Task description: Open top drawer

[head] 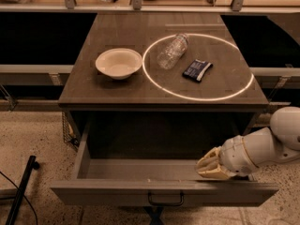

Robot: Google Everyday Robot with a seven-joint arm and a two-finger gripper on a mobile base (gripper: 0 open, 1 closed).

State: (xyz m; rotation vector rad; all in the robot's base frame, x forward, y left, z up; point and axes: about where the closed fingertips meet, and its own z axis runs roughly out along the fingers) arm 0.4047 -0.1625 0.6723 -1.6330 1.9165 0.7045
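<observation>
A: Okay, count it off for me. What's on the desk (117, 27)?

B: Three items on that dark wood-grain top! One round cream bowl (118, 63) near the left edge. One clear, crinkled plastic bottle (172, 50) lying on its side. One flat dark packet (197, 70) just beside it. Bottle and packet both sit inside a single thin ring of light (201, 99) toward the right edge.

A: And the top drawer (117, 193)?

B: One drawer, standing well open below the desk's front edge. It has a long flat grey-beige front with one small dark bail handle (166, 199) at its centre.

A: Gripper?

B: One beige, ribbed gripper (211, 167) on a smooth white arm (262, 149), at the drawer's front right corner, just inside the front panel. Gripping or loose, I can't tell.
</observation>
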